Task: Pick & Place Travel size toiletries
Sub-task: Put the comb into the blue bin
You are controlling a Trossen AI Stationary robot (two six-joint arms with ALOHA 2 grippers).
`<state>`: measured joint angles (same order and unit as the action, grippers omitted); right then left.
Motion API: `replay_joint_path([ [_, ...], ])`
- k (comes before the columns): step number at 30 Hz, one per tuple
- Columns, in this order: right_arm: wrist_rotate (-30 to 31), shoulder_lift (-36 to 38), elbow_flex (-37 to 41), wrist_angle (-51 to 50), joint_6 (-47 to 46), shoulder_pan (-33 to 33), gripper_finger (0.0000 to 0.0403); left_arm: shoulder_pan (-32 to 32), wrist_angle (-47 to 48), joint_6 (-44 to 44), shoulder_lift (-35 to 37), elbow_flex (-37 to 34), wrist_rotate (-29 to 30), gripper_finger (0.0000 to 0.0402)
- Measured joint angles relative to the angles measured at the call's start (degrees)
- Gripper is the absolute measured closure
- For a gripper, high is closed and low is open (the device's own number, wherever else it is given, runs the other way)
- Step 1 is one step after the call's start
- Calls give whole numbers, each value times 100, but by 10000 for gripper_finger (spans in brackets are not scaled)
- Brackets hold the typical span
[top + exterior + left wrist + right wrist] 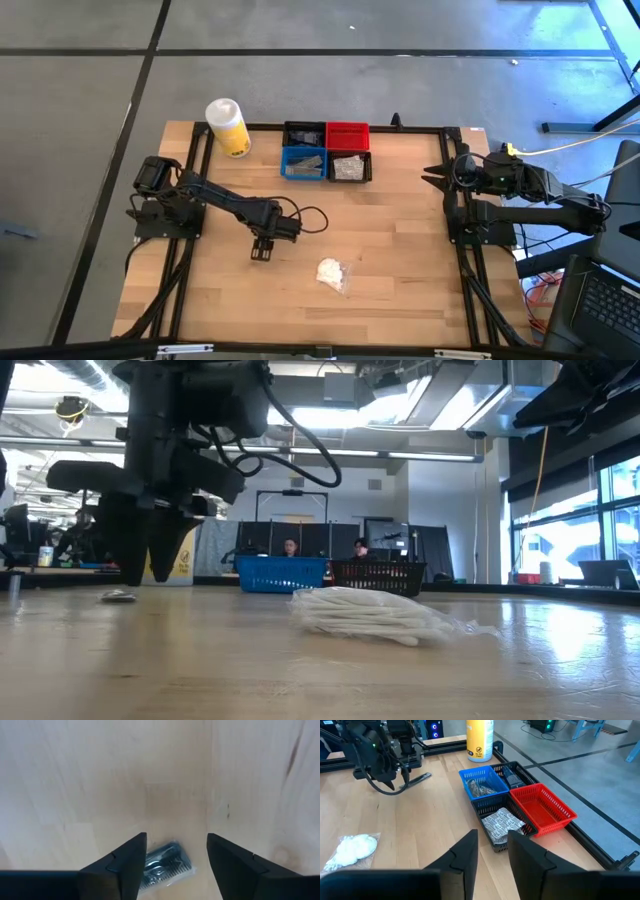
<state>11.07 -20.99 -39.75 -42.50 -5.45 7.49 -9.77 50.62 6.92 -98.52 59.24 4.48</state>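
The left gripper (261, 250) hung just above the table (400, 215) left of centre, its two fingers (127, 865) spread apart with nothing pinched between them. In the left wrist view a dark comb in a clear packet (162, 865) lay flat on the wood in the gap between the fingers, close against one of them.

At about four o'clock from that gripper, near but apart, the white wad in clear wrap (331, 272) lay on the bare wood; the low view showed it as a flattened bundle (365, 615).

At about one o'clock from the gripper, towards the table's far edge, sat four small bins: a blue bin (303, 163) holding dark items, a black bin (351, 167) holding crinkly silver packets (504, 824), a red bin (347, 134) and another black bin (304, 133). A yellow bottle (229, 127) stood at about eleven o'clock.

The right gripper (437, 176) waited at the table's right edge, its fingers (465, 855) slightly parted around nothing.
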Motion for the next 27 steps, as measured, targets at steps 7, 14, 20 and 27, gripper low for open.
replay_joint_path([
  [7,0,0,2,1,-2,1,283,1,16,180,-343,4,-264,213],
  [14,0,0,2,0,-2,0,269,23,139,131,-592,35,-331,217],
  [20,-2,0,2,0,-2,0,259,49,301,171,-579,42,-298,221],
  [27,-1,0,0,0,-1,2,249,64,547,48,-590,23,-248,230],
])
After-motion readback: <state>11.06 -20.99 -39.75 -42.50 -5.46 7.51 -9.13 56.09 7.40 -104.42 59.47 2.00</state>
